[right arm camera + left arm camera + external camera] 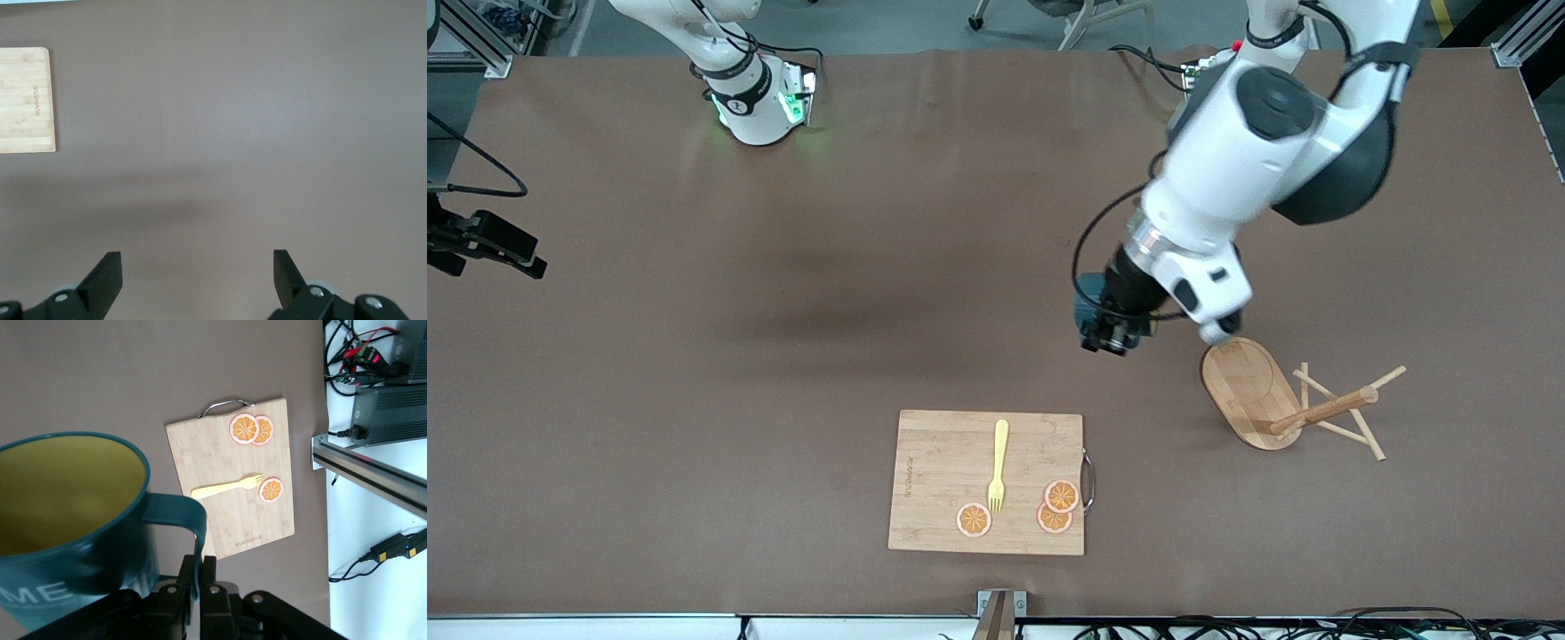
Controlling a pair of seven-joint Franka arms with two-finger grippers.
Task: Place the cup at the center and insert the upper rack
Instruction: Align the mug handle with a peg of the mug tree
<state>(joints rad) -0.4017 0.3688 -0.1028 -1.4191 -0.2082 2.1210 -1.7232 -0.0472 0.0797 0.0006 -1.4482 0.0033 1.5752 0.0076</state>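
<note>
I see the cup (73, 520) held up in the air over the bare table (694, 356). The left gripper (198, 577) has its fingers pinched together on the cup's handle. The upper rack (1280, 404) stands upright just beside this gripper, toward the left arm's end of the table. Nearer to the front camera lies a cutting board (943, 462) with a yellow fork (998, 467) and three orange slices (1055, 507) on it. The right gripper (197, 277) waits over the bare table with its fingers wide apart.
</note>
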